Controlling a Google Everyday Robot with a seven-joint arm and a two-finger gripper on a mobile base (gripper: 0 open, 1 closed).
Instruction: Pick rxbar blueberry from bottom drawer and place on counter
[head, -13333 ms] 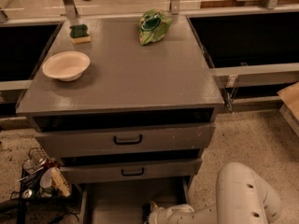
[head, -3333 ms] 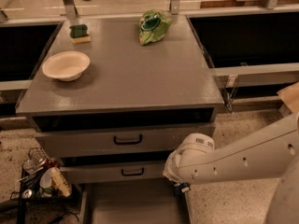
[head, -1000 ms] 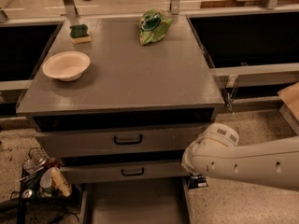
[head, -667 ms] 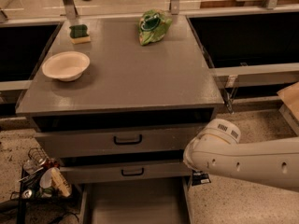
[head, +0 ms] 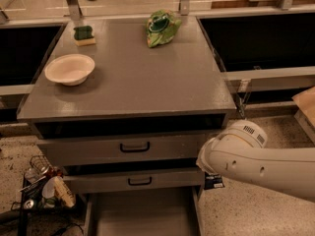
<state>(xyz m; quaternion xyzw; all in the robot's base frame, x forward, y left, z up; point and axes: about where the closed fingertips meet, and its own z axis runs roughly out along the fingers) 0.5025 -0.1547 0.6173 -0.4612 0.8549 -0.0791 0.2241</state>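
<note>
Three grey drawers (head: 134, 147) sat beneath a broad grey tabletop (head: 147, 82), and the bottom drawer (head: 142, 215) stood pulled out. One white arm (head: 261, 163) reached in from the right, by the cabinet's corner. On the tabletop lay a pale bowl (head: 70, 69), a green chip bag (head: 161, 27) and a sponge (head: 84, 35). Under the arm's rounded end the gripper (head: 212, 179) seemed clenched on a small dark snack bar (head: 215, 183), held up beside the drawer fronts.

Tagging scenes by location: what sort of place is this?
Likely a kitchen-style test area: grey counter, bowl, sponge, chip bag. The gripper sits beside the upper drawer fronts.
</note>
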